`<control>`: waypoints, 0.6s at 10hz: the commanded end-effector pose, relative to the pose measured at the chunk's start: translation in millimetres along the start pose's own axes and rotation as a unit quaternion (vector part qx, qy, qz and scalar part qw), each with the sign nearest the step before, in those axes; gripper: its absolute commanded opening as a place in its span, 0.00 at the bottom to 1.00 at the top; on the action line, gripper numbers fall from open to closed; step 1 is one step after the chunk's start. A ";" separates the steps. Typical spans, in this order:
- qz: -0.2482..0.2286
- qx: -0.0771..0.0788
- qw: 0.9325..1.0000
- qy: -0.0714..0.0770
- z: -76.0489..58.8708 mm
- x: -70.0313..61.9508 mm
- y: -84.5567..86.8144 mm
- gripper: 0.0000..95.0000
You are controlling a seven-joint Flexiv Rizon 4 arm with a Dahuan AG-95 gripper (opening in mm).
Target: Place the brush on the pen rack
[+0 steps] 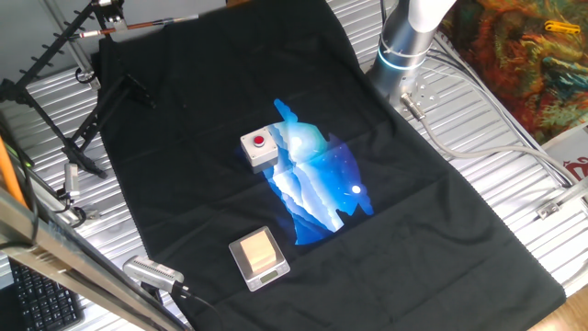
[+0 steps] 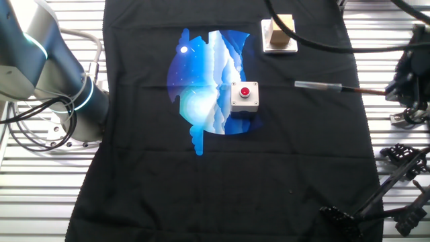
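Now the gripper (image 2: 407, 75), at the right edge, has its fingers closed on the brush (image 2: 329, 87), carried level above the black cloth (image 2: 222, 181), and next comes lowering it onto the pen rack (image 1: 55, 55) teeth.

Lab: slatted metal table (image 1: 514, 175), cables (image 2: 33, 131)

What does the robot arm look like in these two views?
The arm is smooth, rounded and light grey-white, with a glowing cyan ring at a joint and a darker section below it. Grey cables loop around its base. The gripper is black; its details are too cropped to make out.
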State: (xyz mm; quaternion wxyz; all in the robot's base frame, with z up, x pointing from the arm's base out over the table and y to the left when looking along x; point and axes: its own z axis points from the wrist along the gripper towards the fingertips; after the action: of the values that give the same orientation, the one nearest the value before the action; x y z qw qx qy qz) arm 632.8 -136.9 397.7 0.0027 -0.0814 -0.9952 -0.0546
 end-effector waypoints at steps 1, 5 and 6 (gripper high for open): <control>-0.001 0.003 1.000 -0.006 5.0 -1.9 -2.6 0.00; -0.001 0.006 1.000 -0.010 16.9 -12.7 -13.1 0.00; -0.002 0.007 1.000 -0.011 19.6 -15.6 -17.1 0.00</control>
State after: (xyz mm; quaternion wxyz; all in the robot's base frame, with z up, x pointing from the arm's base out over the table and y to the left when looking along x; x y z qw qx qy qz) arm 645.5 -156.0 373.8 -0.0099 -0.0810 -0.9956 -0.0454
